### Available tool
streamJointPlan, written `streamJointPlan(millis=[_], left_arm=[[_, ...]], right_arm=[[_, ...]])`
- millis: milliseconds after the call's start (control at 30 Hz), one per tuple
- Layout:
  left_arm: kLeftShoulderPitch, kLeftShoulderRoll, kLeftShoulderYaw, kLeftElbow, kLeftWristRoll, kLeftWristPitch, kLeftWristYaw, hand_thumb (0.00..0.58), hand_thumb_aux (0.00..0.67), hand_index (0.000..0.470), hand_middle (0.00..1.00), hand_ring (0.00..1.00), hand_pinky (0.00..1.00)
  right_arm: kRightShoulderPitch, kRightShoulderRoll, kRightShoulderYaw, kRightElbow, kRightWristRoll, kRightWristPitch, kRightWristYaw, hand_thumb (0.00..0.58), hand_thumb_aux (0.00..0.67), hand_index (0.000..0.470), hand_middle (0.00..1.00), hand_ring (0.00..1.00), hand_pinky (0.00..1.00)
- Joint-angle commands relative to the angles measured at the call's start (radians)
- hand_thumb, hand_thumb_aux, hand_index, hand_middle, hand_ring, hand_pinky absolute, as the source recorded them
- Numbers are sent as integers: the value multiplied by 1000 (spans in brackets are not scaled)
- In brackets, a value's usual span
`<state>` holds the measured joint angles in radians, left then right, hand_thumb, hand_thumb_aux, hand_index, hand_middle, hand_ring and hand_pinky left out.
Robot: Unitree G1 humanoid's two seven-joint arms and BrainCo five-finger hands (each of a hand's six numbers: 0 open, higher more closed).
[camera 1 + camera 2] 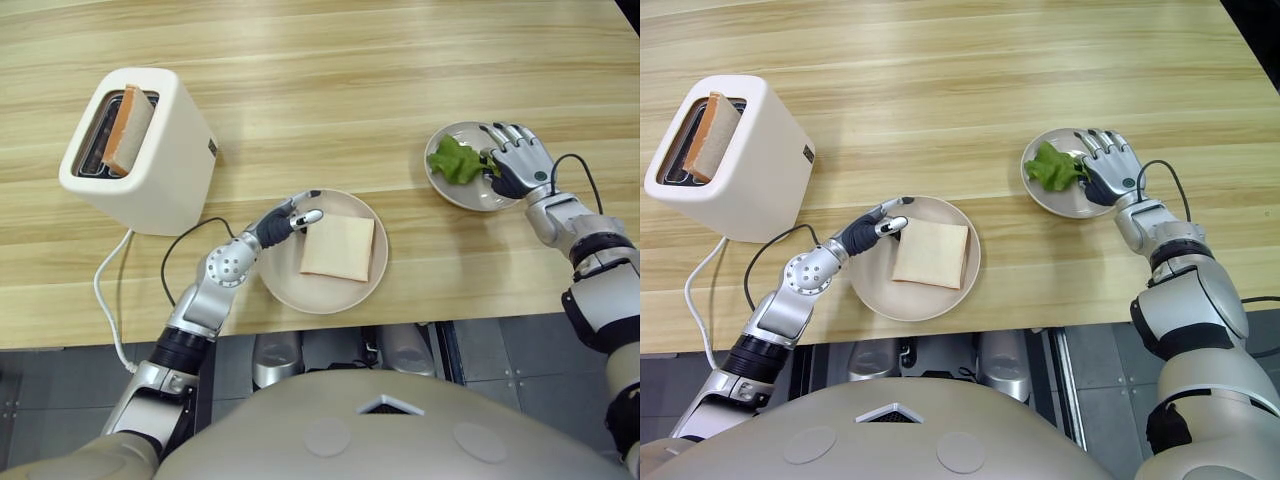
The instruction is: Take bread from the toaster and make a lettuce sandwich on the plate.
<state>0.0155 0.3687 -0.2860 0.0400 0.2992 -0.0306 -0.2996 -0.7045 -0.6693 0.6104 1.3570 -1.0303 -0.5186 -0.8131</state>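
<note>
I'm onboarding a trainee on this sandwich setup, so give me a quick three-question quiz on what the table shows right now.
1. True or false: the toaster has no bread in it.
2. What lies on the large plate? A) lettuce B) one bread slice C) two stacked slices
3. Fill in: the right hand is over the small dish that carries the ____.

Key
1. False: a toast slice stands in one slot.
2. B
3. lettuce
</note>
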Motion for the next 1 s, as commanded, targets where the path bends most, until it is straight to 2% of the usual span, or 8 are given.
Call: streamJointPlan(millis=[33,67,233,400,533,700,867,1000], left_arm=[[-3,-2,37,3,-16,-5,16,0,0,0,0,0,0],[-4,-4,46,-2,-16,-7,22,0,0,0,0,0,0],[-9,-19,93,-39,-19,-33,76,0,0,0,0,0,0],[-29,-46,189,-98,-35,-51,169,0,0,0,0,0,0],[-54,-39,270,-132,-43,-37,217,0,0,0,0,0,0],[-51,-21,304,-203,-12,-48,237,0,0,0,0,0,0],[-22,23,363,-358,131,-53,309,0,0,0,0,0,0],[9,54,436,-412,200,-31,347,0,0,0,0,0,0]], right_arm=[[-26,-17,-25,-25,57,-73,-52,580,670,460,200,200,200],[-31,-21,-37,-33,76,-105,-61,580,670,460,1000,1000,1000],[-71,-27,-53,-125,107,-255,-156,580,670,460,1000,1000,1000],[-78,-3,-26,-338,75,-365,-209,580,670,460,1000,1000,1000],[-50,37,-21,-509,70,-411,-160,580,670,460,1000,1000,1000],[-7,125,-3,-653,68,-447,-65,580,670,460,1000,1000,1000],[41,210,44,-714,56,-490,34,580,670,460,1000,1000,1000],[58,242,82,-668,29,-504,89,580,670,460,1000,1000,1000]])
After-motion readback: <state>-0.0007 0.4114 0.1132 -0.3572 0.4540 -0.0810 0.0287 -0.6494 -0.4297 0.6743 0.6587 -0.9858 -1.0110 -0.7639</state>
